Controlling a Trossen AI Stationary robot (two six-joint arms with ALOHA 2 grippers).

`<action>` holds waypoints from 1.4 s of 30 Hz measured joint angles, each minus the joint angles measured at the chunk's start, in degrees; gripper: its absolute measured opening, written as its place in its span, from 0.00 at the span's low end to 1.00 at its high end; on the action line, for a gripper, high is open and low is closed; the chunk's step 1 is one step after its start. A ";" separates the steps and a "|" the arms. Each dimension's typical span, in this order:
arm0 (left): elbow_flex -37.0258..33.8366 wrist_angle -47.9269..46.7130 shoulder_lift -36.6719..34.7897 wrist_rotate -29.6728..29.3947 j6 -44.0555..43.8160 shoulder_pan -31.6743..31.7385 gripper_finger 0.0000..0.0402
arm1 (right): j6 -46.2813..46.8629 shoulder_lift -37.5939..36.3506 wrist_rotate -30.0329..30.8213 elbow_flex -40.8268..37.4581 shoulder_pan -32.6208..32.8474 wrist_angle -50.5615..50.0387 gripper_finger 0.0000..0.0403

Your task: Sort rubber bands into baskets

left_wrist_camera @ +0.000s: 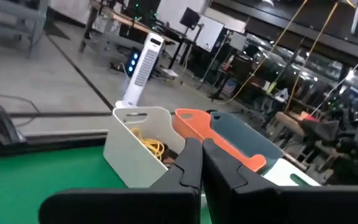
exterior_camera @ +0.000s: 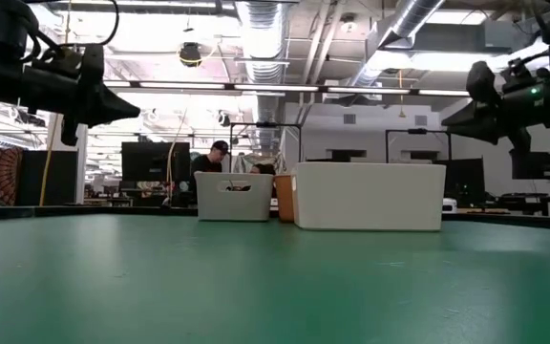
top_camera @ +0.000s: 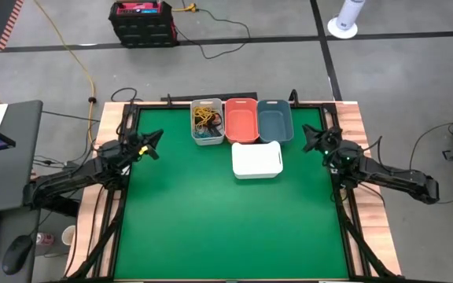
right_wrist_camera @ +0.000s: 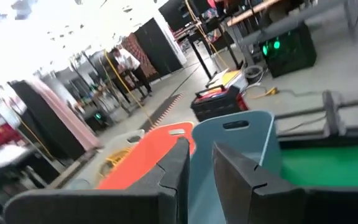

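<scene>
Both arms dark, jointed, matte black. Left gripper (left_wrist_camera: 202,163): angular black fingers. Right gripper (right_wrist_camera: 202,167): the same; green light on its wrist.

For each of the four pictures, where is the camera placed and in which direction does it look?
High: overhead, straight down on the green table, both arms.
Low: at tabletop height, facing the white basket; both arms hang above.
Left wrist: past the left gripper, jaws shut, toward the grey basket.
Right wrist: past the right gripper toward the blue basket.
Both wrist views share the orange basket.
</scene>
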 joint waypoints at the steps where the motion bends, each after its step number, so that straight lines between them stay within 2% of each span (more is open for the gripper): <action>1: 0.00 0.04 -0.04 0.04 -0.94 0.00 0.00 | 1.35 0.01 0.00 0.00 -0.01 0.00 0.24; 7: 0.09 0.09 -0.02 2.76 -8.95 0.00 0.00 | 9.56 -0.01 -0.02 0.04 -0.09 0.19 0.24; 11: 0.15 0.63 -0.03 3.08 -18.31 0.00 0.00 | 16.23 -0.01 -0.66 0.04 -0.08 1.10 0.24; 15: 0.17 0.87 0.00 1.62 -31.57 0.01 0.00 | 19.64 -0.01 -5.18 0.10 -0.12 4.30 0.24; 17: 0.19 2.58 0.72 -1.01 -32.74 0.42 0.00 | 19.95 0.00 -9.20 0.13 -0.33 5.73 0.24; 21: 0.96 8.66 4.41 0.54 -35.40 0.94 0.00 | 22.98 0.05 -17.78 0.40 -1.11 6.06 0.24; 24: 5.02 9.15 10.24 3.39 -34.63 0.88 0.00 | 21.19 0.32 -22.34 1.83 -1.20 5.62 0.24; 32: 21.66 5.21 35.43 5.61 -27.40 2.83 0.00 | 12.03 5.65 -23.15 8.33 -1.20 -0.48 0.24; 36: 31.87 -3.91 48.77 14.19 -26.65 7.39 0.00 | 7.97 9.85 -22.58 11.17 -1.96 -3.42 0.24; 40: 41.91 -8.12 60.25 26.08 -19.44 11.72 0.00 | 7.53 14.09 -23.76 13.21 -4.15 -3.87 0.24; 42: 47.26 -10.49 65.23 29.09 -15.03 13.12 0.00 | 7.36 15.69 -25.57 14.34 -5.30 -3.73 0.24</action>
